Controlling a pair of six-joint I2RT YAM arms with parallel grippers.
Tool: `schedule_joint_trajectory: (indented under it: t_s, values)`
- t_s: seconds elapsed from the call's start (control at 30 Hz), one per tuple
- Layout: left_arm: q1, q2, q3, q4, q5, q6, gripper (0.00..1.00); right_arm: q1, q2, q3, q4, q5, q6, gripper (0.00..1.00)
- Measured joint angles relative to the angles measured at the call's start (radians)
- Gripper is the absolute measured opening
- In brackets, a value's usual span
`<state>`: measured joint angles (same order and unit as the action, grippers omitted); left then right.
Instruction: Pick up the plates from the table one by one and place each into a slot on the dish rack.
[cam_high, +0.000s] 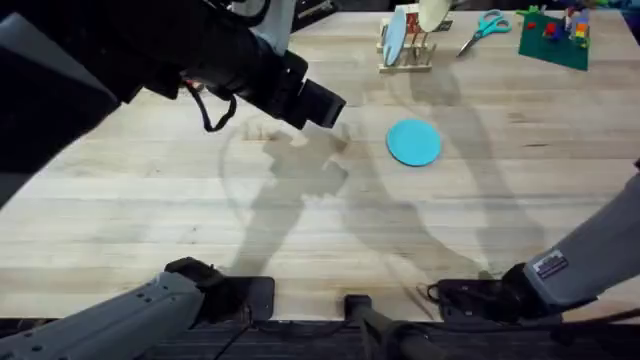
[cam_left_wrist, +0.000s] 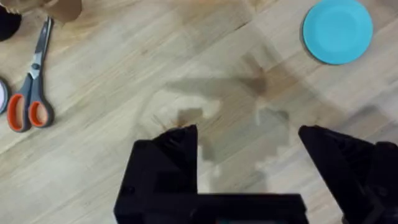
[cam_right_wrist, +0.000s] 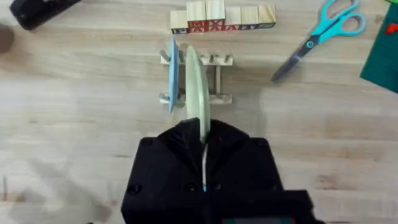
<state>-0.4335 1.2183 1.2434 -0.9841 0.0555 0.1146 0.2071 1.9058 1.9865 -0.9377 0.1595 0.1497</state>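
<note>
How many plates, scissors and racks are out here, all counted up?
Plates: 3 (blue plate, cream plate, teal plate)
Scissors: 2 (teal-handled scissors, orange-handled scissors)
Rack: 1
Total: 6

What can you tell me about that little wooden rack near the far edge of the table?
The dish rack is a small pale-wood frame with upright dowels between two rails, standing on the table near its far edge. A blue plate already stands on edge in one slot. Beside it, a cream plate stands upright over the next slot, held at its rim by the right gripper. A row of wooden blocks lies just behind the rack.
</note>
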Motion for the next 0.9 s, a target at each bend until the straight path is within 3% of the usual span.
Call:
schedule_joint_trajectory:
  t_s: [0.9]
  values:
    - [0.0,0.0,0.0,-0.008,0.0,0.0,0.993,0.004,0.155,0.002,0.107,0.036,0.01,0.03]
